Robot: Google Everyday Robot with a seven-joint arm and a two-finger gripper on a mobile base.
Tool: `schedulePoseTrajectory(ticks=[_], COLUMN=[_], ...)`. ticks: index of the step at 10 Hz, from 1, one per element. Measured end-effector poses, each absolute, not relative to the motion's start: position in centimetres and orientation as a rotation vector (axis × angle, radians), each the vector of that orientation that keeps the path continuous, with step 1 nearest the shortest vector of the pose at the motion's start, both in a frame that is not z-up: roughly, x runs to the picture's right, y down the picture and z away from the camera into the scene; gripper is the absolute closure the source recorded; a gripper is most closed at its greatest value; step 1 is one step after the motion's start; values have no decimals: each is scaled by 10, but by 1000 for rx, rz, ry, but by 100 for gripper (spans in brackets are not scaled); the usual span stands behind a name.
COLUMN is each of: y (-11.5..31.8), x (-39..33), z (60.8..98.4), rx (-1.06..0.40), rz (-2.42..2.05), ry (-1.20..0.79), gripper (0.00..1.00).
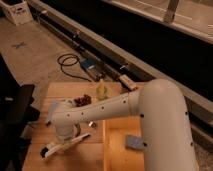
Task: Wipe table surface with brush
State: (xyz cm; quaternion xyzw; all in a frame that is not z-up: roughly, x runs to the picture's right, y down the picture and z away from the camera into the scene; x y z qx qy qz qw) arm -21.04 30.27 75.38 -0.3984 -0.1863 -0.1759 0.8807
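While gripper (pixel 65 133) hangs low over surface (pixel 61 91) left part, right at brush (pixel 70 143), grip state: can't tell | brush lies flat, slanted, near front-left edge | prob. light, stiff, thin, may roll | pinch mid-shaft w/ 1 firm grip

1 white arm (pixel 161 122) reaches fr right to left, forearm (pixel 102 111) approx level, wrist (pixel 62 119) bent down; pincer (pixel 65 136) hangs at far left end, pointing down.
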Motion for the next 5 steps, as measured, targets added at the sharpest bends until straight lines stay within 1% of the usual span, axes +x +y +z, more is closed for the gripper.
schedulePoseTrajectory(ticks=[2, 5], y=[314, 311], x=[-190, -143], z=[751, 752], rx=[-837, -827], rz=[-338, -243], ry=[-382, -355], gripper=[100, 100])
